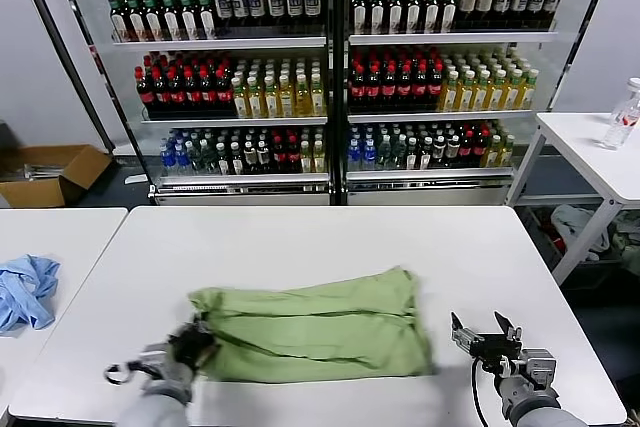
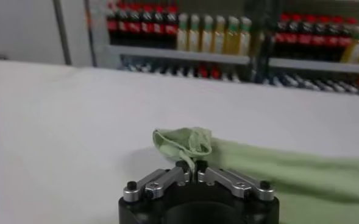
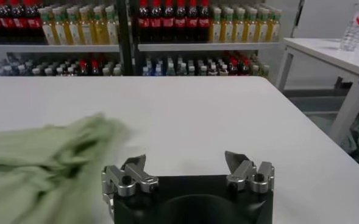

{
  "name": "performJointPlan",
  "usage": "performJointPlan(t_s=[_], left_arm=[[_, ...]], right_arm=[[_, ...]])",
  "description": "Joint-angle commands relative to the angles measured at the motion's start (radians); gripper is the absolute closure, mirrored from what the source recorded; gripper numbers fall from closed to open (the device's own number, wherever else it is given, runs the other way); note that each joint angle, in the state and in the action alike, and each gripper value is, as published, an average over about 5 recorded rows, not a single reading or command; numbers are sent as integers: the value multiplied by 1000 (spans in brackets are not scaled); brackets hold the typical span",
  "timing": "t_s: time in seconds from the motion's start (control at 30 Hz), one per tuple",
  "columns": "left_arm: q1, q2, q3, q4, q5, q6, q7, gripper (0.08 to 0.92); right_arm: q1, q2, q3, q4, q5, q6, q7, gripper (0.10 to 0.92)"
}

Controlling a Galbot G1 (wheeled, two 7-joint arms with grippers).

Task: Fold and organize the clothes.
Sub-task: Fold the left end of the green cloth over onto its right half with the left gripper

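Left gripper (image 1: 193,337) is pinched tight on the left end of the green shirt (image 1: 315,325), which lies folded flat on the white bench (image 1: 300,237). Right gripper (image 1: 484,332) is wide open, holding nothing, just beside the shirt's right edge.

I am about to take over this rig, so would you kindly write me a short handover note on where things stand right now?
Left gripper: shut on the far left corner of the green polo shirt, low over the white table.
Right gripper: open, holding nothing, just off the shirt's right edge.
Shirt: lies across the near middle of the table, already folded into a long band.
Blue cloth: on the neighbouring table to the left, untouched.
Done: the lengthwise folding, by the look of it.
Left: probably fold the band across into a compact stack, then set it tidy.
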Motion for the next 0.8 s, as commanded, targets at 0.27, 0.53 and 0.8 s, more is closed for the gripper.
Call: performJointPlan(t_s=[0.27,0.53,0.8], left_arm=[[0,123,-301,-200,-563,50,44,888],[-49,-102,-5,-289,-755,67,41,888],[-159,-162,202,-78,-651,63,32,888]], right_arm=[[-11,-9,3,14,2,5,-4,202],[-22,-17,12,17,0,9,-8,203],[-5,-19,9,8,1,11,-11,203]])
